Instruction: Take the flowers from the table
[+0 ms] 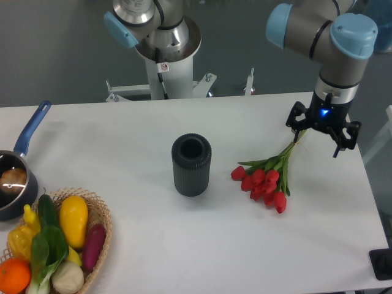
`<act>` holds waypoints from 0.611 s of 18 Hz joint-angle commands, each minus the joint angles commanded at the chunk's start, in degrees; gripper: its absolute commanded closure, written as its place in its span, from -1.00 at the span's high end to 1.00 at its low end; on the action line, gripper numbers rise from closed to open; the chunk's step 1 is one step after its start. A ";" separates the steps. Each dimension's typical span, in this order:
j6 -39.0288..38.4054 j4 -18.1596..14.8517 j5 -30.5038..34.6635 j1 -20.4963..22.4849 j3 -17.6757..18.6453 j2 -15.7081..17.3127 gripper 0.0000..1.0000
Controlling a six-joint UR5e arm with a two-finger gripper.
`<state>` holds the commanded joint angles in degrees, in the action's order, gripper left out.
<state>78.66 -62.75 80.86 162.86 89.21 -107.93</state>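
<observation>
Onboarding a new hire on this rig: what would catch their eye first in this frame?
Probably the flowers, a bright red bunch lying right of centre on the white table, stems pointing up towards the hand, which hangs open at the stem ends. Next, the dark cylinder standing upright mid-table, just left of the blooms. Then the wicker basket of colourful vegetables in the front-left corner, with a blue-handled pan behind it.

Grey arm, light-blue joint caps, black fingers (337, 142)
</observation>
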 joint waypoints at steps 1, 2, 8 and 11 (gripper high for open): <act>0.35 0.00 0.00 0.00 0.00 0.00 1.00; 1.05 0.00 0.00 0.09 0.00 0.00 1.00; 0.97 0.00 -0.61 0.09 1.14 0.53 1.00; 0.79 0.61 -4.81 1.49 1.41 0.44 1.00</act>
<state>79.45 -62.14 76.05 164.35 90.61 -107.49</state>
